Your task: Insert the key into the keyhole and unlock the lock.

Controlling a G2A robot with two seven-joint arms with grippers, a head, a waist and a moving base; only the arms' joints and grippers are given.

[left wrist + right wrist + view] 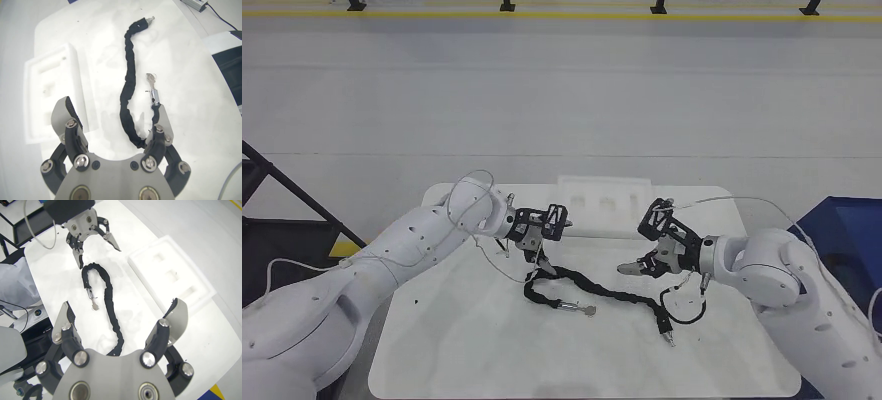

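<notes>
A chain lock in a black fabric sleeve snakes across the white table. At one end sits its silver lock cylinder, with the silver key stuck in the keyhole. The other end carries a metal pin. My left gripper hangs open above the chain's bend, one finger beside the cylinder end. My right gripper is open above the chain's middle, holding nothing.
A white foam tray with recesses lies at the table's far edge. A blue bin stands off the table's right side and a black frame off its left. Bare table surface spreads in front.
</notes>
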